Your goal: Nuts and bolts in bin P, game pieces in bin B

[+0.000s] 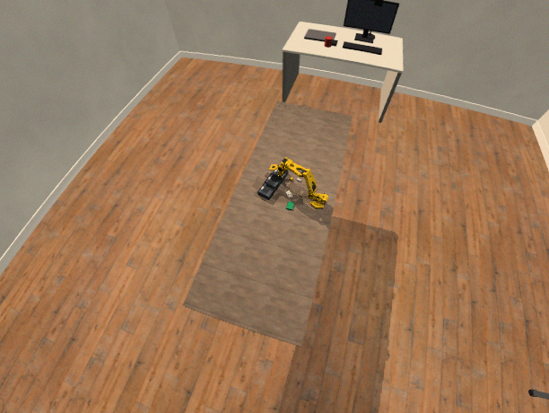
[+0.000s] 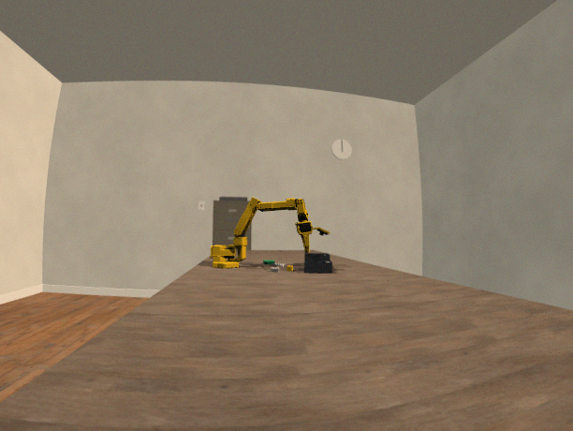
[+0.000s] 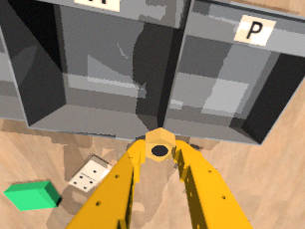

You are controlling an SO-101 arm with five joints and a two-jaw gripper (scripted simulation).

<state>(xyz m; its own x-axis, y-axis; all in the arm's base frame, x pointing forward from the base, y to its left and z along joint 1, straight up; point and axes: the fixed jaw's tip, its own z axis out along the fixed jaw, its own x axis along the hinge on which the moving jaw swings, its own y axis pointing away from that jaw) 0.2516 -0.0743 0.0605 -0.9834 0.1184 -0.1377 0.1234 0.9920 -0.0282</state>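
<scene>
In the wrist view my gripper is shut on a yellow hex nut and holds it above the table, just in front of the wall between two dark grey bins. The bin marked P lies to the right, and the other bin, its label cut off, to the left. Both look empty where I can see inside. A white domino lies on the table at the lower left. In the top view the arm reaches over the bins.
A green block lies on the table left of the domino. A few small pieces lie between the bins and the arm's base. A desk with a monitor stands far off.
</scene>
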